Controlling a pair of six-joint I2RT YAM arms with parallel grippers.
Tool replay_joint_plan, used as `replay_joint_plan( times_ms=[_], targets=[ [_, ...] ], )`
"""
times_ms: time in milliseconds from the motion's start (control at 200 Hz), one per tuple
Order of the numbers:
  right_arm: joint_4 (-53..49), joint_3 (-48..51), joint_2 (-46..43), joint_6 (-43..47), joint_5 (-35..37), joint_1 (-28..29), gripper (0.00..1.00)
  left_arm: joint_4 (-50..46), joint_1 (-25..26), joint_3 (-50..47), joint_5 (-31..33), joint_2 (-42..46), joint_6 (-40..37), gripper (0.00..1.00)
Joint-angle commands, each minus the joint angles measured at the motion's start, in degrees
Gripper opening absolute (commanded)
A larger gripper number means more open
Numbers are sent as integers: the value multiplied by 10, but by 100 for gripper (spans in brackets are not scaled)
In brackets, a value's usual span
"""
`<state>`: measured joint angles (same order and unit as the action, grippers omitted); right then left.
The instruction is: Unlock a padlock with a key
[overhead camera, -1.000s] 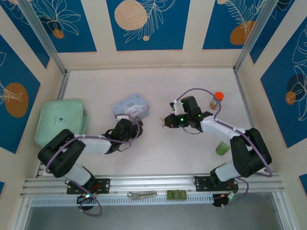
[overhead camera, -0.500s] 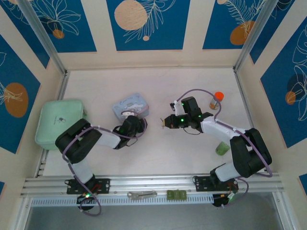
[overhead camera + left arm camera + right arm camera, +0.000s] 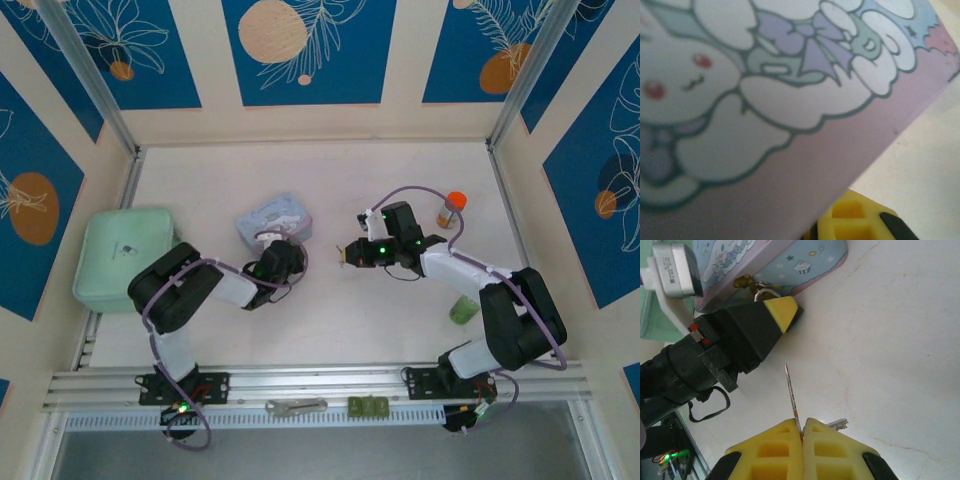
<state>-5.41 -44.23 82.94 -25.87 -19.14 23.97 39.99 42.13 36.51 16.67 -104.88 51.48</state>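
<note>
Bronze-toned and thin, the key (image 3: 792, 395) is pinched at its near end between the yellow pads (image 3: 775, 450) of the right claw (image 3: 801, 432), which is closed tight on it. The blade projects clear of the fingertips above the pale surface (image 3: 880, 340) and points toward the padlock. Bare surface separates its tip from the lock.

The padlock (image 3: 760, 291) hangs at the front wall of the light-blue cartoon tin (image 3: 790, 260), beside a brass-coloured latch (image 3: 742, 282). Its thin silvery shackle is visible; the body is hidden behind the yellow-tipped nose of the left claw (image 3: 782, 310), which sits right against it. Whether the left claw is clamped on the lock or merely resting there cannot be told. In the left wrist view the tin's lid (image 3: 765, 100), printed with a white rabbit, lies very close to the lens, with one yellow pad (image 3: 855, 220) at the bottom edge.

From above, the left claw (image 3: 288, 248) is at the near right corner of the tin (image 3: 272, 216), and the right claw (image 3: 347, 256) faces it from the right, near but apart. Farther out stand a mint-green box (image 3: 128, 255) at the left, and an orange-capped bottle (image 3: 452, 208) and a green object (image 3: 463, 308) at the right. A silver tool (image 3: 297, 406) and a green block (image 3: 367, 406) lie by the rail (image 3: 300, 385) near the arm bases.
</note>
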Motion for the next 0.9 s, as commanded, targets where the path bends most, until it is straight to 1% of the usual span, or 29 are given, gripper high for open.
replay_joint_plan(
  times_ms=[0, 40, 135, 275, 400, 555, 730, 805, 895],
  targets=[
    [8, 12, 2, 11, -45, -5, 0, 3, 0, 3, -52, -8, 7, 4],
    [11, 11, 9, 9, -53, -5, 0, 6, -1, 3, -69, -3, 8, 0],
    [10, 6, 29, 4, -69, -7, 0, 18, -5, -7, -108, 14, 24, 0],
    [26, 0, 64, -1, -138, -12, 0, 46, -18, -28, -173, 45, 57, 0],
    [53, 6, 82, -10, -175, -17, 0, 68, -26, -41, -215, 69, 90, 0],
    [122, 34, 87, -40, -225, -28, 0, 116, -36, -49, -248, 79, 134, 0],
    [162, 51, 90, -55, -268, -30, 0, 228, -43, -53, -284, 52, 206, 0],
    [180, 60, 86, -62, -285, -30, 0, 276, -44, -57, -289, 39, 237, 0],
    [199, 68, 81, -69, -295, -30, 0, 305, -46, -58, -292, 31, 253, 0]
  ],
)
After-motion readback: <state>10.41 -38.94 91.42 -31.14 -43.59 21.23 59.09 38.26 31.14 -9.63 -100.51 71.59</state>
